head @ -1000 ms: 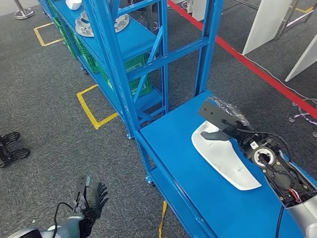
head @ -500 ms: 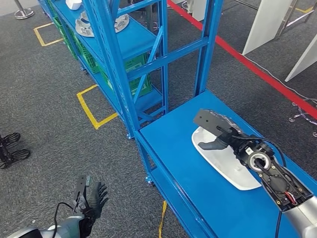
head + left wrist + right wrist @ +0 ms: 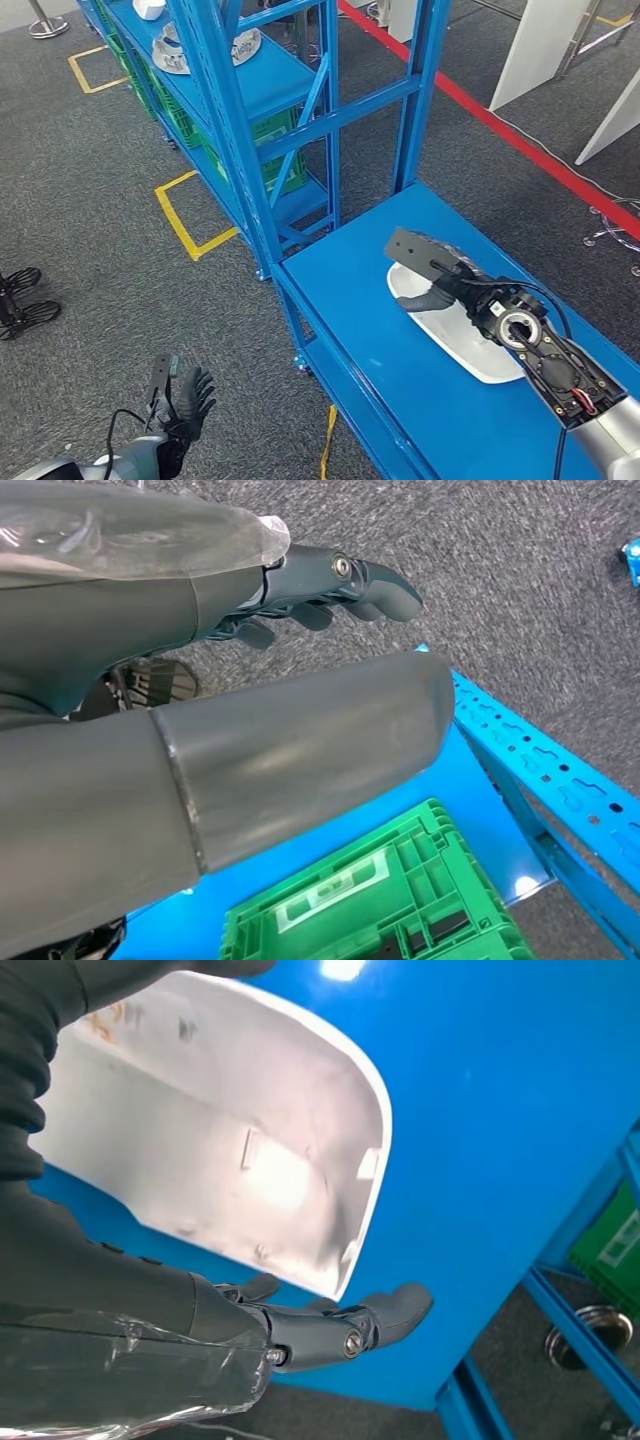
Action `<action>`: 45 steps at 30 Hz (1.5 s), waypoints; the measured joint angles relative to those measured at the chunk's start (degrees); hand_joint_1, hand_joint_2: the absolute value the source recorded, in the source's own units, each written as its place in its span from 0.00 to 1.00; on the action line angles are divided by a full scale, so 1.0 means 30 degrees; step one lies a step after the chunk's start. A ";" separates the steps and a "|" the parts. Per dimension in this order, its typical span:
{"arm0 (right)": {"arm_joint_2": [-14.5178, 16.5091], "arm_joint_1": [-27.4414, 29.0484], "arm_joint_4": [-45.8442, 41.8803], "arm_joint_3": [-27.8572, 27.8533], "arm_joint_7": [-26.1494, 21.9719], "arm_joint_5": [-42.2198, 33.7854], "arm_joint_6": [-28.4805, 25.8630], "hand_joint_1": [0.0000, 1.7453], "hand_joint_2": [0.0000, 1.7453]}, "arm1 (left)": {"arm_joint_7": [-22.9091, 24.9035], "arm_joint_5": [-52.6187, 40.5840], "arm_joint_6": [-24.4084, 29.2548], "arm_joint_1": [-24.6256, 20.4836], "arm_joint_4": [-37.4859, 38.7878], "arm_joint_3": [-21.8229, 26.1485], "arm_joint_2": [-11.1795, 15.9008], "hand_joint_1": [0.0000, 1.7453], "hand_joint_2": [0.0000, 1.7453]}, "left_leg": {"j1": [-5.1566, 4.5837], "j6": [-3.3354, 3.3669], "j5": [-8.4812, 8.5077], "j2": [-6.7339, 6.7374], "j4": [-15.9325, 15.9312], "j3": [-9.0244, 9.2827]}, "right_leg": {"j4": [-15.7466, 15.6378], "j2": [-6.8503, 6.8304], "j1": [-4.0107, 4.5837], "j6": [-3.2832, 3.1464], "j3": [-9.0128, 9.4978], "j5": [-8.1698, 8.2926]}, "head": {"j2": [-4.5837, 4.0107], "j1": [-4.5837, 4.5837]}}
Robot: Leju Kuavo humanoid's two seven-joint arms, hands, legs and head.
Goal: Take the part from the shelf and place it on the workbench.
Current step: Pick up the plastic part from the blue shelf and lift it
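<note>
On the workbench (image 3: 355, 330) lies one white part (image 3: 460, 335), hollow side up

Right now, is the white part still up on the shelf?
No, the white part lies on the blue workbench, with the robot's right hand over one end of it.

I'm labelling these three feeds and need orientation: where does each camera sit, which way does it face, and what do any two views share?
Head view: high on the body, looking forward and down at the blue workbench, white part, shelf; right hand and left hand show.
Left wrist view: behind the left hand, facing grey carpet and a green crate.
Right wrist view: behind the right hand, facing the white part on the workbench.
Head and right wrist views share part, workbench and right hand.
</note>
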 joint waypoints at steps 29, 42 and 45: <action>-0.0013 -0.0281 0.0005 0.1938 0.1046 -0.0071 0.0350 0.00 1.00 | 0.0000 -0.0022 0.0000 0.0007 0.0000 0.0000 0.0022 0.00 0.00 | 0.0000 0.0000 0.0000 0.0002 0.0002 0.0005 | -0.0002 0.0001 -0.0001 0.0000 0.0001 0.0000 | 0.0000 0.0000; -0.0031 -0.0314 0.0005 0.2226 0.1399 0.0045 0.0350 0.00 1.00 | 0.0000 -0.0022 0.0000 0.0020 0.0000 0.0000 0.0044 0.00 0.00 | 0.0000 0.0000 0.0000 0.0002 0.0004 0.0005 | -0.0003 0.0003 -0.0002 0.0000 0.0001 0.0000 | 0.0000 0.0000; -0.0038 -0.0314 0.0007 0.2257 0.1466 0.0056 0.0350 0.00 1.00 | 0.0000 -0.0022 0.0000 0.0023 0.0000 0.0000 0.0044 0.00 0.00 | 0.0000 0.0000 0.0000 0.0003 0.0004 0.0005 | -0.0003 0.0002 -0.0002 0.0000 0.0001 0.0000 | 0.0000 0.0000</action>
